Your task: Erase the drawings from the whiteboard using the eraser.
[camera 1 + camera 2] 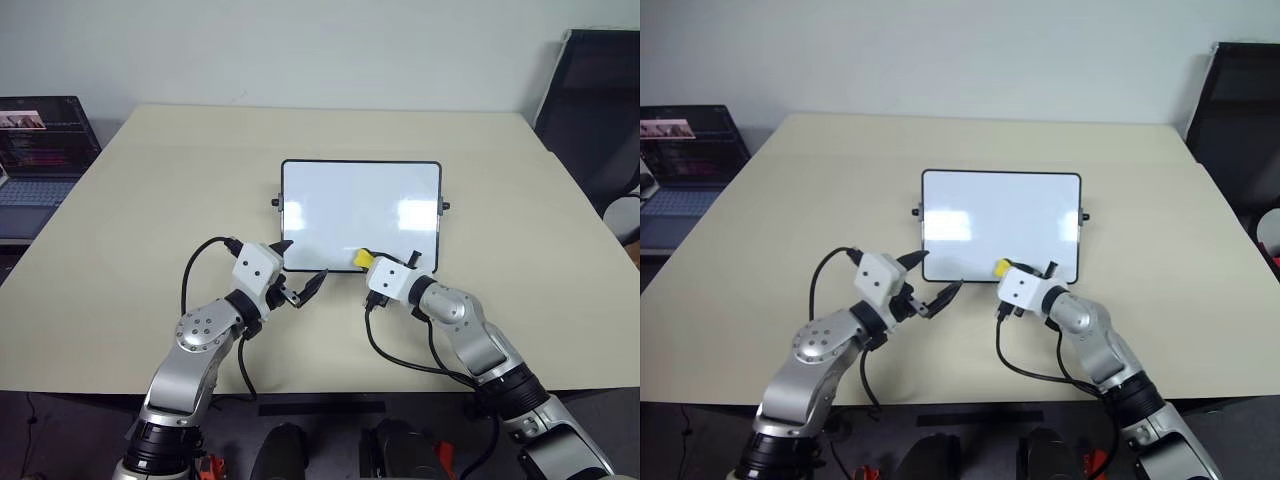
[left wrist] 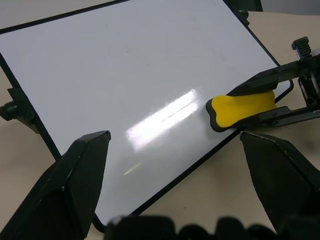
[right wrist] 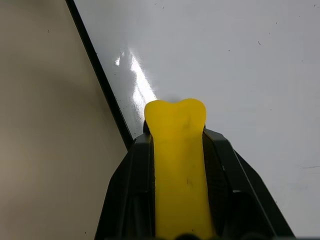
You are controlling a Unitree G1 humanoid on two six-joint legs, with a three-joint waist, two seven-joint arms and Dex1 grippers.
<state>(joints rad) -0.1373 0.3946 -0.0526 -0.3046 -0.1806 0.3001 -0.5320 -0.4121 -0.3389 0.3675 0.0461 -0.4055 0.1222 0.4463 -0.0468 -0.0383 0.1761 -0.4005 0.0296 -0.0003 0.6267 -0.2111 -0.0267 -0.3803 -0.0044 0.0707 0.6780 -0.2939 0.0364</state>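
— Gripping what, and why hold it so?

— My right jaws are clamped on the eraser, its yellow tip poking past them so it can rub the whiteboard near the near edge, at about six o'clock on the board. My left jaws stand spread and empty, just off the board's seven o'clock corner, likely ready to steady it.

— Which way does the eraser point?

— Its long axis runs along my jaws, tip aimed toward eleven o'clock. The board stands tilted mid-table, long side across. I see no drawings on it, so the wiping looks done.
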